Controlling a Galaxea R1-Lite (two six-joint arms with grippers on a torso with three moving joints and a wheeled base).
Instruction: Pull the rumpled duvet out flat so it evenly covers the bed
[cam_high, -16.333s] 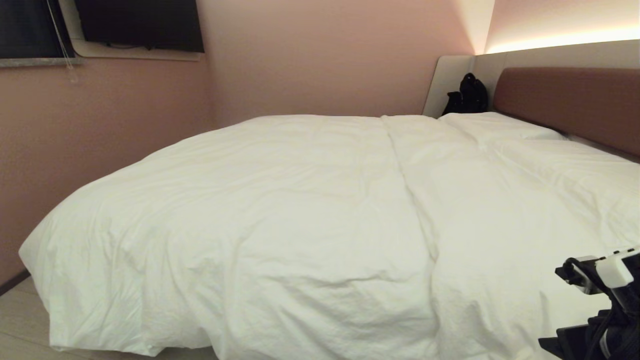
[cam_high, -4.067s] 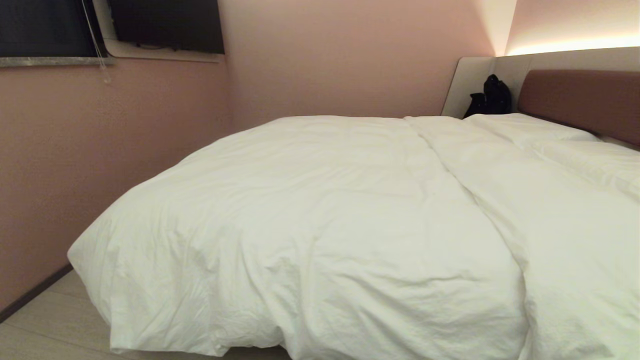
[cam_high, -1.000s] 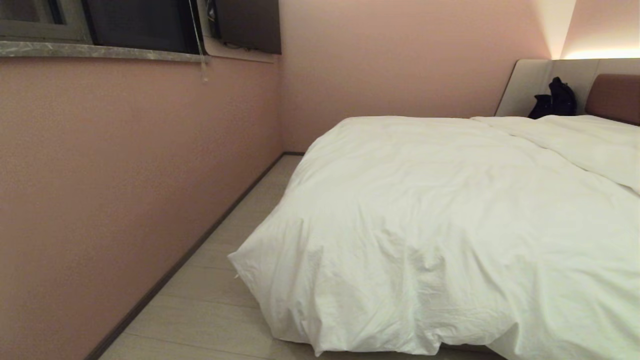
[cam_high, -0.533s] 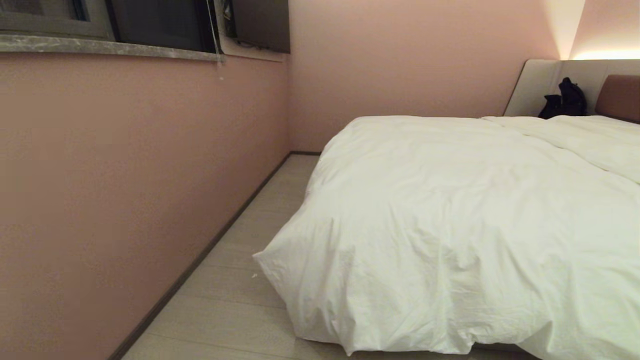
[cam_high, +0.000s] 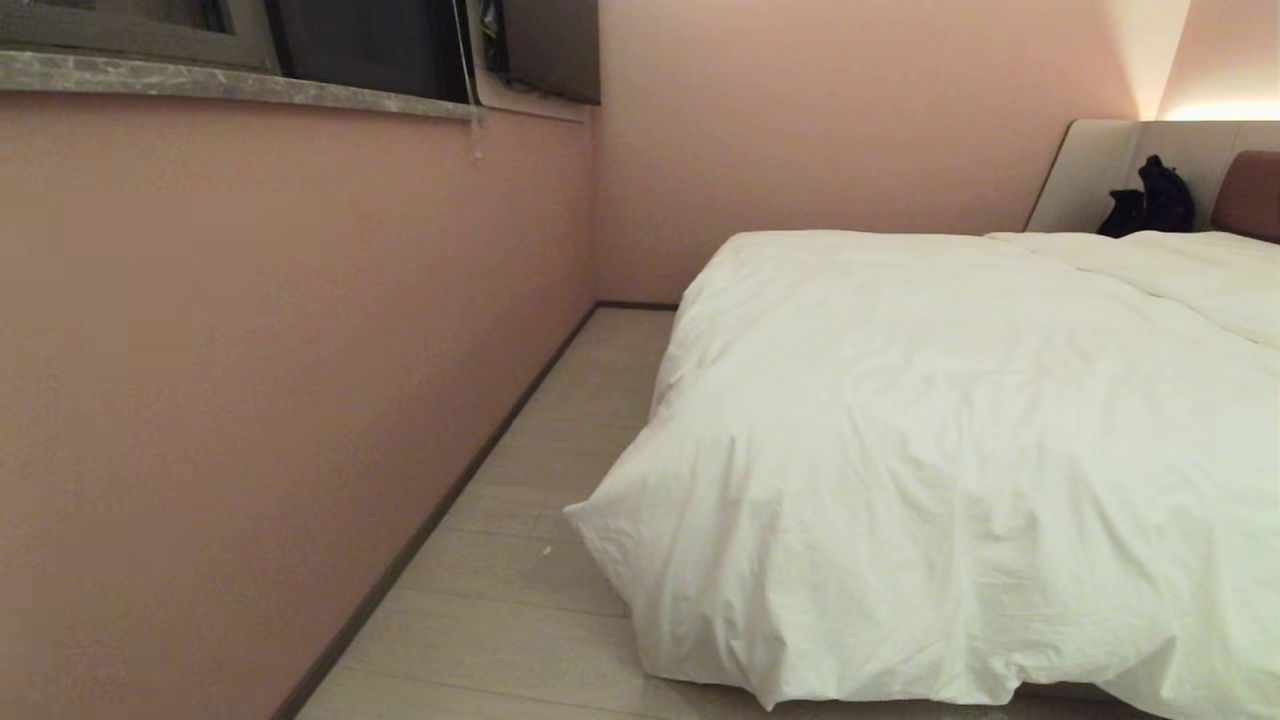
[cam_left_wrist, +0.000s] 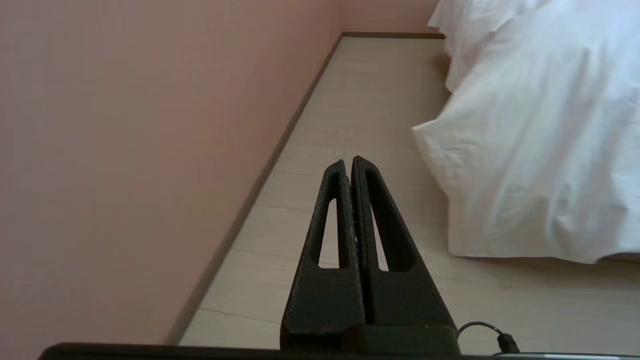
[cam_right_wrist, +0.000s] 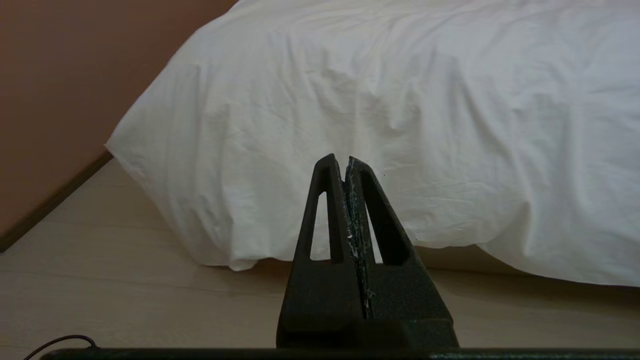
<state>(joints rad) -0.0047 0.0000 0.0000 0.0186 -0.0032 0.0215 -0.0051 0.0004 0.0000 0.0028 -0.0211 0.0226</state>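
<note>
The puffy white duvet (cam_high: 950, 430) lies spread over the bed, its near corner (cam_high: 640, 540) hanging down almost to the floor. The bed's brown headboard (cam_high: 1245, 195) shows at the far right. Neither arm is in the head view. In the left wrist view my left gripper (cam_left_wrist: 348, 161) is shut and empty over the floor, with the duvet (cam_left_wrist: 530, 140) off to one side. My right gripper (cam_right_wrist: 339, 160) is shut and empty too, pointing at the duvet's hanging edge (cam_right_wrist: 390, 125) from a short way off.
A pink wall (cam_high: 250, 350) with a dark skirting runs close along the bed's left side, leaving a narrow strip of pale wood floor (cam_high: 520, 560). A window sill (cam_high: 250, 85) sits high on it. A black bag (cam_high: 1150, 200) rests by the grey headboard panel.
The whole head view has shifted: the bed now sits further right and the wall fills more of the left, so the camera has moved. The duvet itself lies as before.
</note>
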